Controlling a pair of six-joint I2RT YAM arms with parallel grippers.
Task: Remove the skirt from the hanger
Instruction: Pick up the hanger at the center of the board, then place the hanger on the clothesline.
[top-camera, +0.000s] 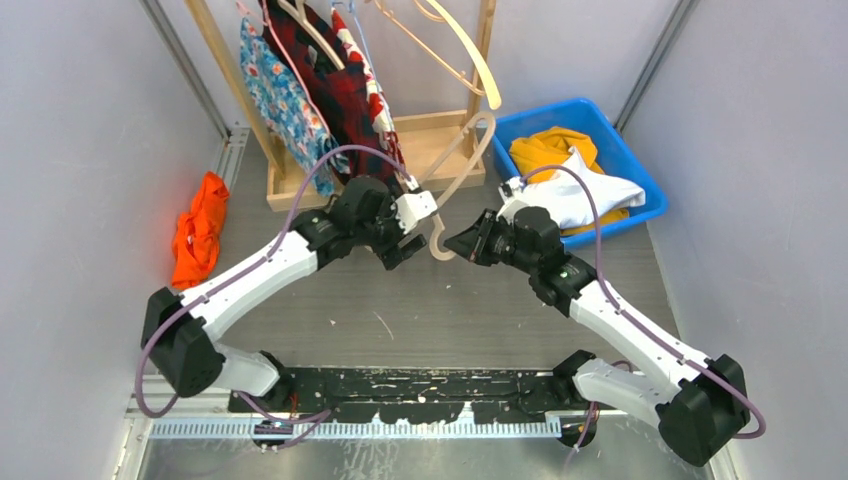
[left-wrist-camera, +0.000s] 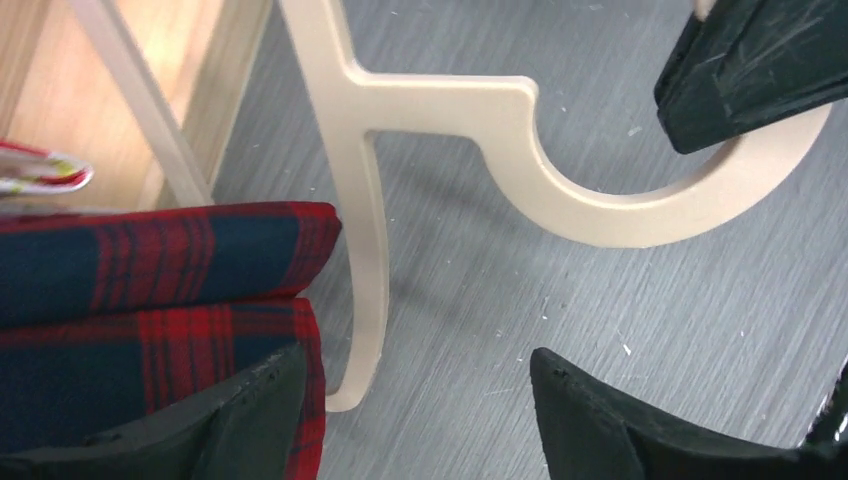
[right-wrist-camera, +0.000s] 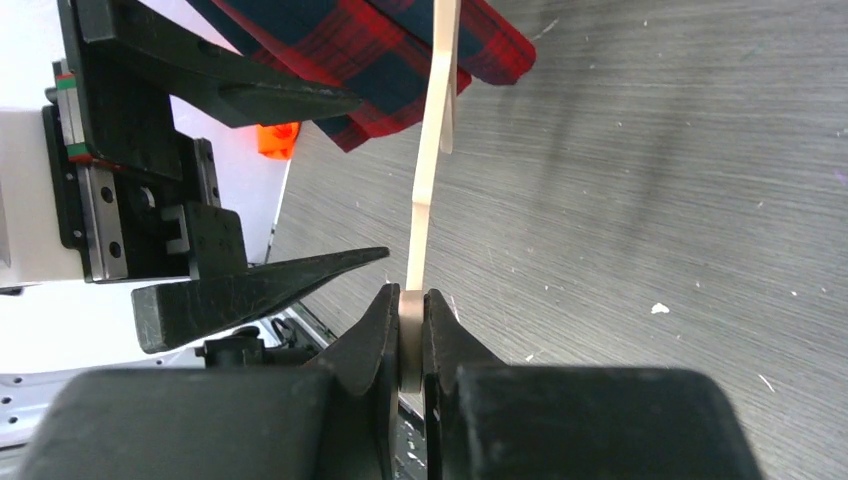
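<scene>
Red and dark-blue plaid fabric skirt (left-wrist-camera: 150, 330) hangs low at the front of the light wooden rack (top-camera: 440, 135). Its folded edge is just beside the straight arm of the cream plastic hanger (left-wrist-camera: 450, 110). Whether the cloth is still on that hanger cannot be told.

The left gripper (left-wrist-camera: 417, 365) stands wide open with nothing between its black fingers. The plaid cloth lies against the outer side of one finger and is not pinched.

The right gripper (right-wrist-camera: 413, 300) is closed tight on the curved hook of the hanger, holding it edge-on above the grey table (top-camera: 450, 310).

Floral garments hang beside the skirt on the rack. A blue plastic bin (top-camera: 630, 165) of yellow and white clothes sits to the right, and an orange cloth (top-camera: 200, 230) lies at the left.
</scene>
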